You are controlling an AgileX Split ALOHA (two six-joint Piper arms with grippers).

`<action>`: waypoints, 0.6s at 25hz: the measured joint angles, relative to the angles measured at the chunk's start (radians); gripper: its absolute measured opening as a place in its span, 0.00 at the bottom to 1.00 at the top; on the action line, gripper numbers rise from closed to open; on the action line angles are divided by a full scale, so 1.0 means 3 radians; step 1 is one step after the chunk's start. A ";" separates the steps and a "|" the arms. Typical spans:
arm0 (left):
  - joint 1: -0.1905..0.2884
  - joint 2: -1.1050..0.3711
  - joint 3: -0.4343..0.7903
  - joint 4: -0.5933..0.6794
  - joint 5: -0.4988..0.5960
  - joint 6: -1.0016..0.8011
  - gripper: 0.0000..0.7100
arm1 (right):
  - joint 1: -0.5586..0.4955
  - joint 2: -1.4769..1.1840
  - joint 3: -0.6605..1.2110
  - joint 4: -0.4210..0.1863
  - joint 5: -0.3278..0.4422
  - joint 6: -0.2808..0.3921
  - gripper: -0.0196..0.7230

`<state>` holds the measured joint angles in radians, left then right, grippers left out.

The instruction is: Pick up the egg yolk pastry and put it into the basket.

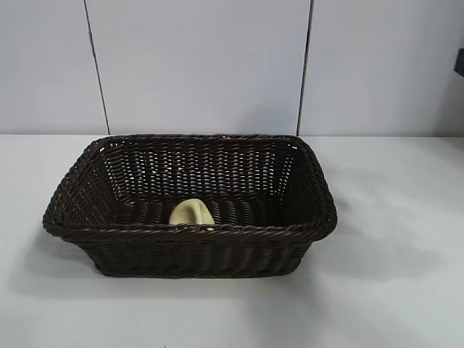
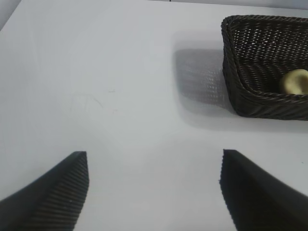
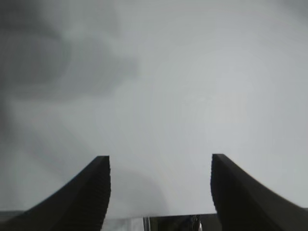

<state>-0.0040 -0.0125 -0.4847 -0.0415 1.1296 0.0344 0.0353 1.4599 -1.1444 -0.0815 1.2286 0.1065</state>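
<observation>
The pale yellow egg yolk pastry lies inside the dark brown wicker basket, close to its near wall. From the left wrist view the pastry shows in the basket, well away from my left gripper, which hangs open over bare table with nothing between its fingers. My right gripper is also open and empty above plain white table. Only a bit of my right arm appears in the exterior view.
The white table stretches around the basket on all sides. A pale panelled wall rises behind it. A dark bit of my right arm pokes in at the exterior view's right edge.
</observation>
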 joint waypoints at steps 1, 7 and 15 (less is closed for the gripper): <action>0.0000 0.0000 0.0000 0.0000 0.0000 0.0000 0.78 | 0.0000 -0.0149 0.0145 0.0006 0.0000 -0.0009 0.63; 0.0000 0.0000 0.0000 0.0000 0.0000 0.0000 0.78 | 0.0000 -0.1080 0.0989 0.0033 -0.0150 -0.0012 0.63; 0.0000 0.0000 0.0000 0.0000 0.0000 0.0000 0.78 | 0.0000 -0.2430 0.2008 0.0039 -0.0442 -0.0012 0.63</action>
<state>-0.0040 -0.0125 -0.4847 -0.0415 1.1296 0.0344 0.0353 0.7308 -0.5420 -0.0698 1.0959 0.1029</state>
